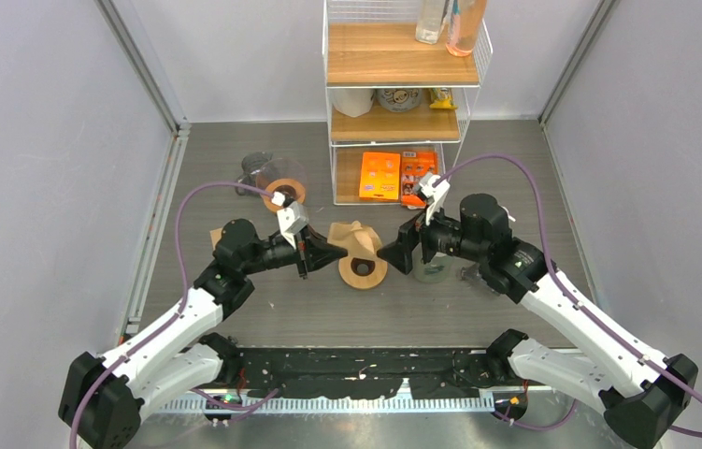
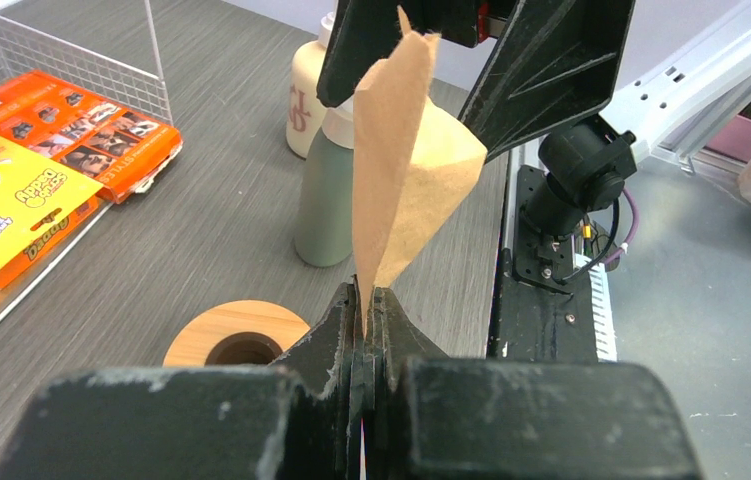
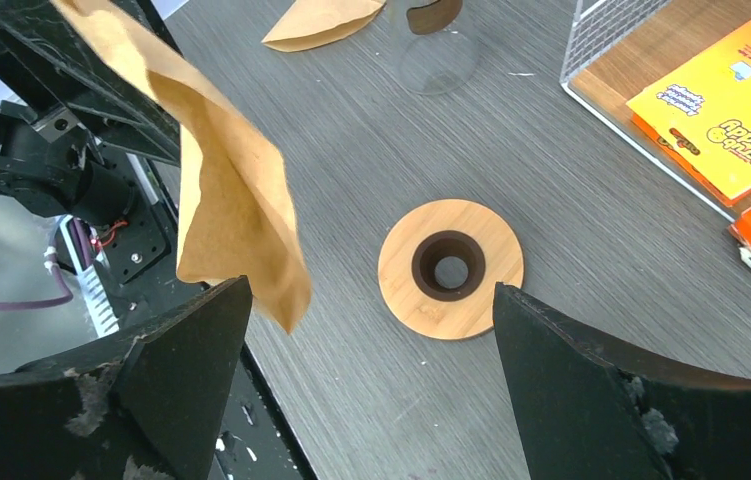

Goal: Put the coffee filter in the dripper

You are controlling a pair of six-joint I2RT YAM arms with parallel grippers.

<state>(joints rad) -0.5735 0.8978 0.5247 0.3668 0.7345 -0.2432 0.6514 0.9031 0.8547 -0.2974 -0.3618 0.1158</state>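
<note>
A brown paper coffee filter hangs in the air, pinched by its lower edge in my shut left gripper. Just below it a round wooden disc with a dark centre hole lies flat on the table. The dripper, clear glass with a wooden collar, sits at the back left. My right gripper faces the filter from the right, jaws wide open and empty, its left finger beside the filter's free corner.
A green bottle and a cream bottle stand under the right arm. A wire shelf with orange boxes stands at the back. Another filter lies near the dripper.
</note>
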